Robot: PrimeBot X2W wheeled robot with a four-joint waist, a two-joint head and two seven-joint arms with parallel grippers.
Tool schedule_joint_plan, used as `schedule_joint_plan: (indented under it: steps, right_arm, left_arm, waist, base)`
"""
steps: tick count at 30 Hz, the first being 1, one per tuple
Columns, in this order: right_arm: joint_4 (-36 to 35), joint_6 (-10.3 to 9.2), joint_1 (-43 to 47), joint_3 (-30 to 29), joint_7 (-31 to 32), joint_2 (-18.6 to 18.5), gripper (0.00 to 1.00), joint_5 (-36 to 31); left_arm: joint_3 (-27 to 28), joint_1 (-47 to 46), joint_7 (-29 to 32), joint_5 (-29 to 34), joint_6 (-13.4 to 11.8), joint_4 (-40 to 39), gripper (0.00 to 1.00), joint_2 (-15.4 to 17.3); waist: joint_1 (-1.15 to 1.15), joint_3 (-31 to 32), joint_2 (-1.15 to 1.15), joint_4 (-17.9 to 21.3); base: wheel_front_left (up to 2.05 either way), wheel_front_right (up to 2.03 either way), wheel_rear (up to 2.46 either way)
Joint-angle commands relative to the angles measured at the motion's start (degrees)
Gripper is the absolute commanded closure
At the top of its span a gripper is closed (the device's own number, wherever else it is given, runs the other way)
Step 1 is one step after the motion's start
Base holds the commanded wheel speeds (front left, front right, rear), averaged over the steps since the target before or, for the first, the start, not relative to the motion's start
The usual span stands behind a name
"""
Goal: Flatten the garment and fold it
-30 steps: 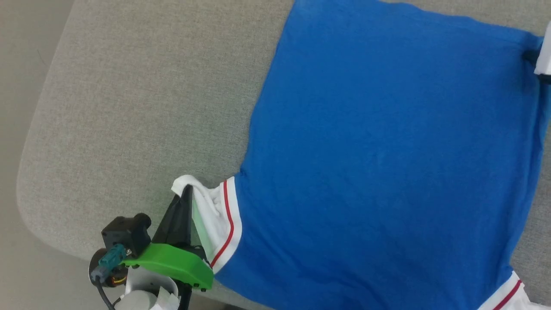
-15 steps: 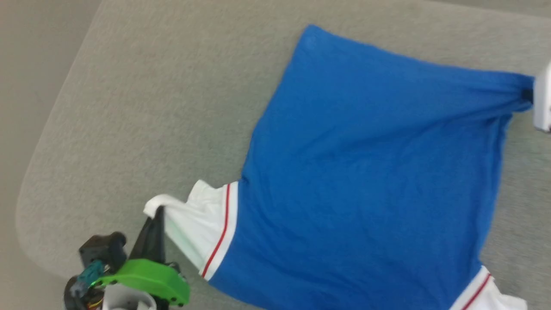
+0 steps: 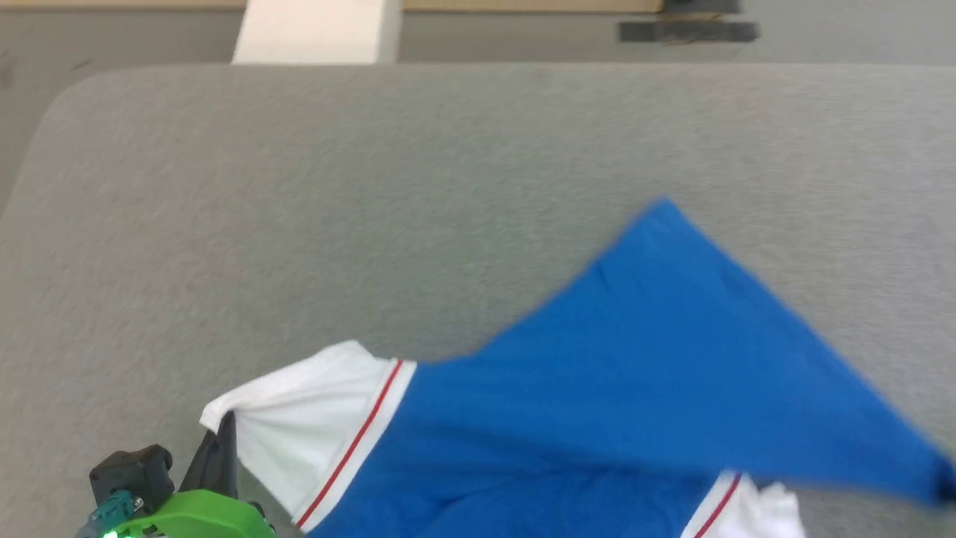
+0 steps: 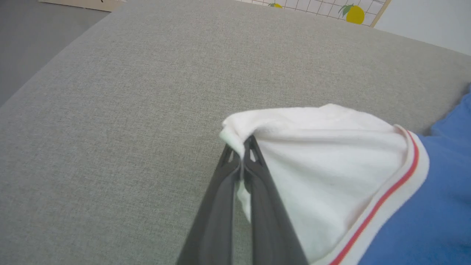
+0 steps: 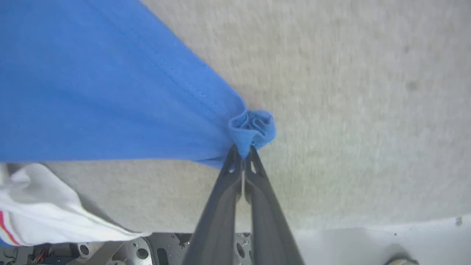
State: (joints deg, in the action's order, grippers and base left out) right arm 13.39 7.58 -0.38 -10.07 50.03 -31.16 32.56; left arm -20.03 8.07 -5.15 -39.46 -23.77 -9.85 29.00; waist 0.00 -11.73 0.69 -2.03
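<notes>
Garment taut between left tool, clamped on white sleeve, and right tool, clamped on blue corner.

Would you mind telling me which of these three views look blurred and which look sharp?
Head view: motion-smeared, the garment has soft blue edges. Left wrist view: sharp, the weave of the grey surface and the white sleeve in the left tool read crisply. Right wrist view: surface streaked, yet the right tool and its pinched blue corner are clear.
</notes>
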Motion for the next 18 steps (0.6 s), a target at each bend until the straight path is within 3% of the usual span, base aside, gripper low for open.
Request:
schedule_joint_plan:
  steps: [1, 9, 10, 12, 18]
  right_arm:
    - [-0.7, -0.09, 3.91, -1.74, 0.78, 1.81, 1.0, -0.78]
    - [-3.27, -0.09, 16.13, -8.11, 1.09, 14.14, 1.0, -2.51]
    - [-3.58, -0.09, 16.56, -8.6, 0.27, 15.51, 0.79, -2.55]
    - [-4.69, -0.09, 16.74, -9.48, -2.13, 17.51, 0.0, -2.13]
    - [-8.79, -0.09, 13.89, -11.73, -16.5, 19.12, 0.0, -4.91]
  left_arm:
    - [0.44, 0.79, 0.23, -0.79, -0.4, -0.06, 1.0, 0.7]
    - [0.32, 1.09, 1.18, -1.14, -0.4, -0.04, 1.0, 1.38]
    - [0.29, 1.08, 1.26, -1.15, -0.41, -0.12, 1.0, 1.44]
    - [0.28, 1.14, 1.37, -1.16, -0.45, -0.32, 1.0, 1.58]
    - [0.2, 1.19, 1.75, -1.06, -0.71, -1.15, 1.0, 1.98]
  waist:
    - [0.0, 3.31, -0.69, 4.39]
    - [0.0, 3.93, -0.69, 6.5]
    - [0.0, 3.97, -0.69, 6.63]
    - [0.0, 3.97, -0.69, 6.81]
    - [0.0, 3.79, -0.69, 7.06]
  base:
    - [0.0, 0.0, 0.0]
    - [0.0, 0.0, 0.0]
    - [0.0, 0.0, 0.0]
    - [0.0, 0.0, 0.0]
    - [0.0, 0.0, 0.0]
